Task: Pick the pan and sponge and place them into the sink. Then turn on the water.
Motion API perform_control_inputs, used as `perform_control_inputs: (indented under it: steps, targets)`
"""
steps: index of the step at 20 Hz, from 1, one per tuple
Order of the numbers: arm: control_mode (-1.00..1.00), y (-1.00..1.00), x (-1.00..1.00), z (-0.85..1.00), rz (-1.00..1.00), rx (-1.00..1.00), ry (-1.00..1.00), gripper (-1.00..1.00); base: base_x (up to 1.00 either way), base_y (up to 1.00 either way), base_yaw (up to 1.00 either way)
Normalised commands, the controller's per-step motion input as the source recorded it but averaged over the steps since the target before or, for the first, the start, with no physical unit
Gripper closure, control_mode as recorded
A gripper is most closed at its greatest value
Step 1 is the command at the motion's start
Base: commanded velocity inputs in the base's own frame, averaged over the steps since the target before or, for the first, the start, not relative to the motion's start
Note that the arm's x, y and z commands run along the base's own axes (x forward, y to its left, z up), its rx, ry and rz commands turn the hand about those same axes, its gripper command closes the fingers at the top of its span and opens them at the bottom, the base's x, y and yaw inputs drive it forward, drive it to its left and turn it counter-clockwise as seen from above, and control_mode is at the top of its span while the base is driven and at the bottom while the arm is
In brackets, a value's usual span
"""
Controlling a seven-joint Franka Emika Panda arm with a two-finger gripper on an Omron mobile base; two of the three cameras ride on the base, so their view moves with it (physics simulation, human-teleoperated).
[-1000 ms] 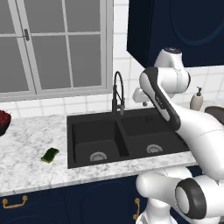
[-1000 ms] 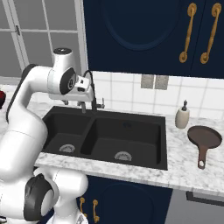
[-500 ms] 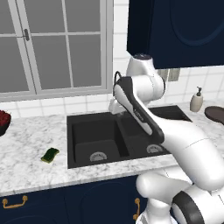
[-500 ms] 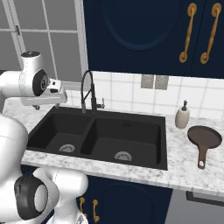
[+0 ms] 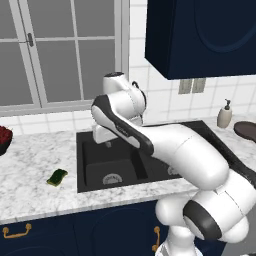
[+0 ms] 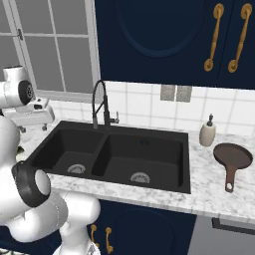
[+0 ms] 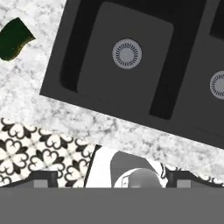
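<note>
L base view: arm reaches from lower right up and left over the sink (image 5: 95, 165), hand above the left basin near the back wall. Gripper itself hidden behind the hand/arm, can't tell finger state here. Sponge (image 5: 57, 177) lies flat on the marble counter (image 5: 30, 170), just left of the sink, apart from its rim. Pan (image 5: 246, 131) at far right edge on the counter, partly cut off by the frame, next to the soap bottle (image 5: 224, 114). Bowl of red fruit (image 5: 4, 139) at far left edge. Window (image 5: 55, 50) behind.

R base view: sink (image 6: 119, 154) w/ two basins, silver drain in each, both basins bare. Black faucet (image 6: 99, 107) at the back, over the divider; no stream from it. Pan (image 6: 232, 159) sits upright on the counter right of the sink, handle pointing toward the front edge; soap bottle (image 6: 207, 132) just behind it. White hand at left edge above the left basin's far corner; fingers not clear.

Hand view: looking down at left basin and drain (image 7: 127, 54), 2nd drain at right edge. Sponge (image 7: 14, 38) top left on marble. Patterned floor tile (image 7: 39, 151) lower left. Finger tips are barely visible in the dark lower corners; can't tell spread or closed.
</note>
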Motion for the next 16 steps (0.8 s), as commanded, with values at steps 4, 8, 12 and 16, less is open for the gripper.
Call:
perform_control_inputs:
  steps: [4,8,12,16]
  targets:
    - [-1.0,0.11,0.21,-0.01,-0.07,-0.04,0.03,-1.0,0.0,0.0,0.0]
    - [-1.0,0.7,0.45,-0.53,-0.24,-0.02,-0.06,-1.0,0.0,0.0,0.0]
    - [-1.0,0.83,0.23,-0.59,-0.31,0.01,-0.1,-1.0,0.0,0.0,0.0]
    - [-1.0,0.33,0.06,-0.53,-0.23,0.05,-0.01,-1.0,0.0,0.0,0.0]
